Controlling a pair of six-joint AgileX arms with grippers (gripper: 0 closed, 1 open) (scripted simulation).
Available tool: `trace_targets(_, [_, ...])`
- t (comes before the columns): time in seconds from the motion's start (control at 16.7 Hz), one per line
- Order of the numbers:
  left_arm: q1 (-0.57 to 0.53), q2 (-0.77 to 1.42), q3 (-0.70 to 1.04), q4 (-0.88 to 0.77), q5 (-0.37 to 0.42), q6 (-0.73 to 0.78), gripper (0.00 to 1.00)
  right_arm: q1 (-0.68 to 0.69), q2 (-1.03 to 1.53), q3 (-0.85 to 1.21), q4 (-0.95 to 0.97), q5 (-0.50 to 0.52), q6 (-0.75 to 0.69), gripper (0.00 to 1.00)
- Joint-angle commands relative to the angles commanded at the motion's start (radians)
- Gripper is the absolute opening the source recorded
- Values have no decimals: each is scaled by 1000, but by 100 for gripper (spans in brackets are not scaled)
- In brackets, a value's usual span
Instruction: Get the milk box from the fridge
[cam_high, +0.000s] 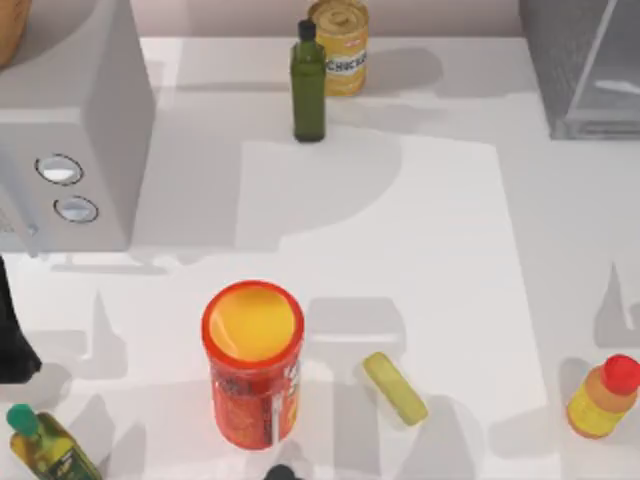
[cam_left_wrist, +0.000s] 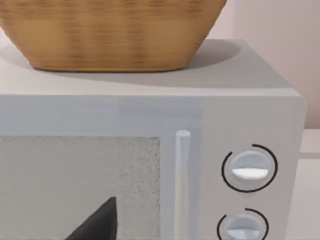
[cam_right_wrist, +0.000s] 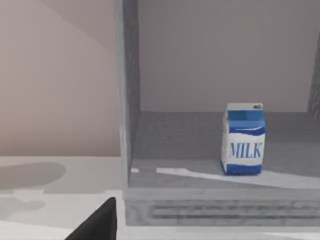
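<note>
The milk box (cam_right_wrist: 243, 139) is a blue and white carton lettered MILK, standing upright on the floor of the fridge (cam_right_wrist: 220, 200), whose inside is open to the right wrist view. From above, the fridge (cam_high: 585, 70) is the dark grey cabinet at the table's back right corner. A dark part of my right gripper (cam_right_wrist: 97, 222) shows low in the right wrist view, short of the fridge's front sill and well apart from the carton. My left arm (cam_high: 12, 330) sits at the table's left edge, and part of my left gripper (cam_left_wrist: 100, 222) faces the light grey box.
A light grey box with two knobs (cam_high: 70, 130) stands at back left with a wicker basket (cam_left_wrist: 110, 30) on top. An orange canister (cam_high: 253, 365), a yellow pad (cam_high: 395, 388), a red-capped yellow bottle (cam_high: 603, 397), a green bottle (cam_high: 308, 85), a can (cam_high: 340, 45) and an oil bottle (cam_high: 50, 448) stand about.
</note>
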Motion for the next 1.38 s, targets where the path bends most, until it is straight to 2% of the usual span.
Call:
trace_targets(0.48, [0,0,0,0,0,0,100,-224,805,65,690,-215,11,100])
trace_targets(0.84, [0,0,0,0,0,0,100,-355,1257,111,1095,-344,9,100])
trace_targets(1.08, [0,0,0,0,0,0,100,-401,1401,130,1236,-389,6,100])
trace_targets(1.38, [0,0,0,0,0,0,100,-405,1415,132,1249,-393,6,100])
